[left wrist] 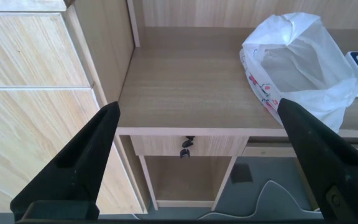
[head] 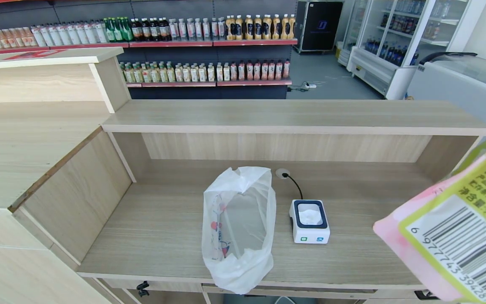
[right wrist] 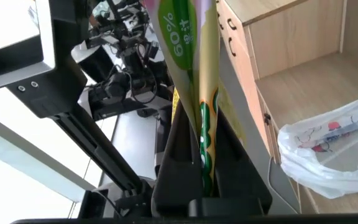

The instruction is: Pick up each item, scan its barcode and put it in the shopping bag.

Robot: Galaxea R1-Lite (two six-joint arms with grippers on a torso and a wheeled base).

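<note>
A pink and green snack packet (head: 458,236) with a barcode hangs close to the head camera at the lower right. In the right wrist view my right gripper (right wrist: 205,168) is shut on the packet's (right wrist: 194,81) lower edge. A white shopping bag (head: 238,223) lies open on the counter, with the white barcode scanner (head: 309,221) just to its right. My left gripper (left wrist: 197,162) is open, held low in front of the counter's left end, with the bag (left wrist: 300,62) beyond it.
The wooden counter (head: 163,228) has a raised back shelf and a tall side panel on the left. A black cable runs from the scanner to a grommet (head: 283,173). Drink shelves and fridges stand far behind.
</note>
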